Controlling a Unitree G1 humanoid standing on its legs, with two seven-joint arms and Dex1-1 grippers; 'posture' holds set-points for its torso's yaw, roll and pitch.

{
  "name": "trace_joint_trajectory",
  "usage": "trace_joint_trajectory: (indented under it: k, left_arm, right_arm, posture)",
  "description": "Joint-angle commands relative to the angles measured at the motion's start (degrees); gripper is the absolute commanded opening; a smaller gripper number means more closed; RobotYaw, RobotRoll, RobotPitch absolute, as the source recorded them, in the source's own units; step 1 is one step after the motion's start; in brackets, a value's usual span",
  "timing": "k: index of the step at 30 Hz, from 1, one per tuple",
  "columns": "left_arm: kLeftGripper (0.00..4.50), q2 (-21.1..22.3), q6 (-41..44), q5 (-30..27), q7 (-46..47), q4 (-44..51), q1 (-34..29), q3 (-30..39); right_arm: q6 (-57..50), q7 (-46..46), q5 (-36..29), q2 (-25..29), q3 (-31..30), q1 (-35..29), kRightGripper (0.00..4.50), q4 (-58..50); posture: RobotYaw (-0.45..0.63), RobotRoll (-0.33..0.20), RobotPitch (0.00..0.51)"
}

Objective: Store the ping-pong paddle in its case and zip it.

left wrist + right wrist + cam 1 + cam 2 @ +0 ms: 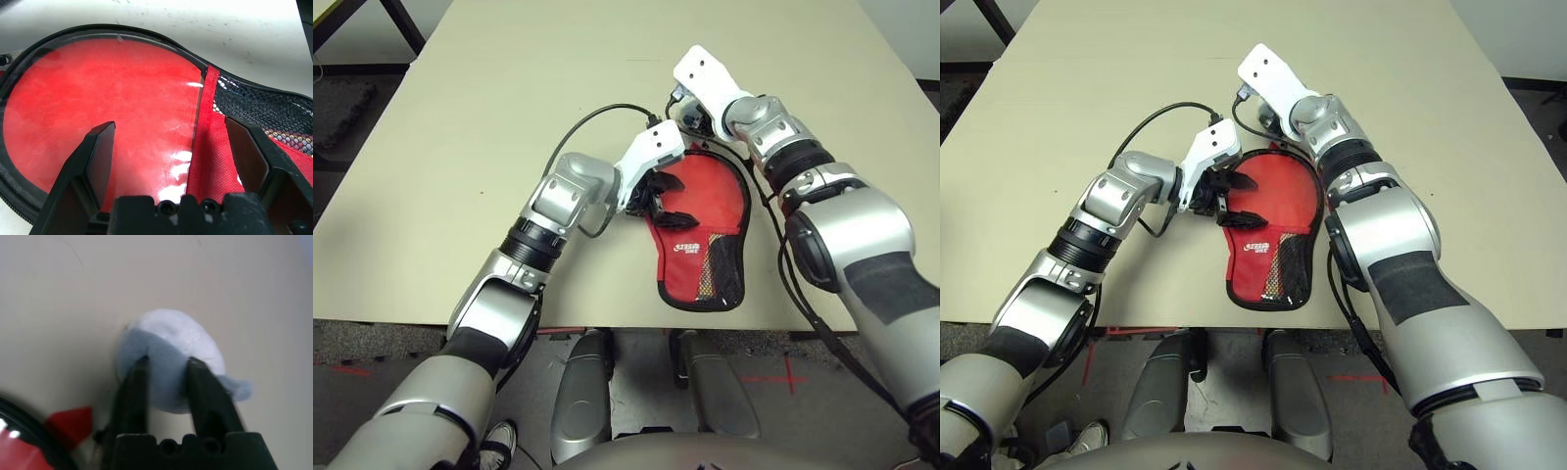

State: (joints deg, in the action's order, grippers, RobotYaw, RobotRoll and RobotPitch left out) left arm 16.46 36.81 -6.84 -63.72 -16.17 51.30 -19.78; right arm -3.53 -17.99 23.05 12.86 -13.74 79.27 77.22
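Nearest me, at the table's (460,117) near edge, lies the case (700,240), red with black zip edging, its mesh pocket and white logo at the near end. The paddle (98,93) is already inside it: the left wrist view shows the round red rubber face bedded within the black zipper rim, with the case's red fabric flap and mesh just beside it. So I judge storing done and zipping still ahead, since the rim looks open around the far round end.

My left gripper (671,201) hovers over the case's left side, fingers spread wide and holding nothing. My right gripper (166,377) reaches past the case's far edge. Its fingers are drawn close together, pinching a soft grey-white lump (168,357) that sits on the table just beyond the case. I take this lump for something tied to the zip pull, but I cannot tell that for sure.

The head views give me the whole layout but hide the right fingers behind the wrist housing; the lump appears in the right wrist view. The paddle face shows clearly in the left wrist view, where the head views read mostly as red fabric.
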Motion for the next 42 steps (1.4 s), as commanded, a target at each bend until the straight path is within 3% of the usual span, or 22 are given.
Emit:
trace_joint_trajectory:
  k: [1,14,18,30,34,42]
  left_arm:
    - [4.50,0.1,1.0,-0.6,0.3,1.7,-0.9,-0.5]
    - [4.50,0.1,1.6,-0.6,1.0,2.4,-1.5,-0.7]
    - [4.50,-0.4,0.5,-0.1,1.2,1.0,-1.7,-1.3]
    - [4.50,-2.8,-3.6,2.2,1.9,-7.0,0.1,-3.4]
    - [4.50,-3.7,-4.9,2.9,2.2,-9.7,0.7,-3.5]
    - [4.50,-4.2,-5.8,3.4,1.8,-11.8,0.5,-3.6]
  right_arm:
    - [1.3,2.1,2.6,0.7,-1.7,-1.5,0.10,1.5]
    - [-1.6,1.9,4.1,6.6,-1.1,-0.1,0.04,1.3]
    - [-5.1,-3.5,2.5,10.7,0.2,0.3,0.04,0.6]
    - [-13.2,-16.0,-2.2,14.5,1.8,-3.6,0.04,-7.7]
    - [-21.5,-21.9,-3.3,17.5,1.5,-10.3,0.04,-20.6]
    - [-44.0,-31.8,-4.5,26.9,1.1,-31.3,0.04,-62.1]
  posture:
    - [0.12,0.000,0.219]
    - [0.09,0.000,0.220]
    - [0.05,0.000,0.222]
    - [-0.03,0.000,0.223]
    - [-0.04,0.000,0.225]
    - [-0.08,0.000,0.229]
